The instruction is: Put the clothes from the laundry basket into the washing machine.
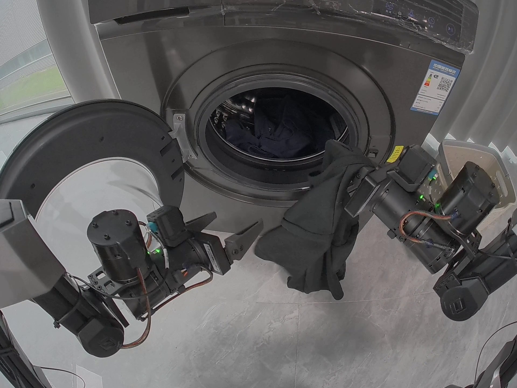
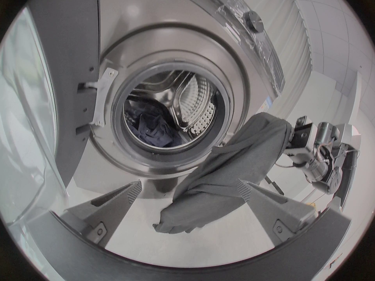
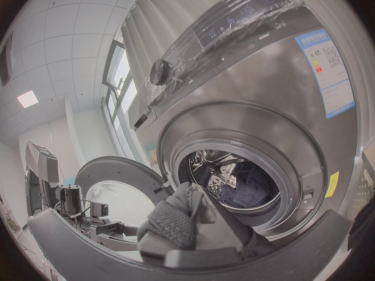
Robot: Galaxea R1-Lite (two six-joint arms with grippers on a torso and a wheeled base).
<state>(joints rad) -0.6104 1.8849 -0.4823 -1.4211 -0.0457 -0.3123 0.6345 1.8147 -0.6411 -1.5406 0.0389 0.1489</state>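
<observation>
The right arm (image 1: 431,216) is sitting low on the right side of the washing machine (image 1: 140,66), elbow bent. Its forearm is angling upward and its wrist is pointing at the lower right rim of the round opening. The right jaws are clamping the top of a grey garment (image 1: 318,216). In the right wrist view a bunched fold of that cloth (image 3: 175,219) is sitting pinched between them. The garment's upper end is bunching just at the rim of the opening, outside the drum. The rest is hanging down in front of the machine's front panel, toward the tiled floor (image 1: 269,330).

The left arm (image 1: 129,254) is sitting low on the left, below the door (image 1: 81,136), which is standing swung open to the left. Its elbow is folding back and its wrist is pointing across toward the hanging garment. The left jaws are standing wide apart and holding nothing, with the tips just beside the cloth's lower half.

Inside the drum, dark blue clothes (image 1: 280,130) are lying in a heap at the bottom. A pale perforated laundry basket (image 1: 484,154) is showing behind the right arm at the right edge.
</observation>
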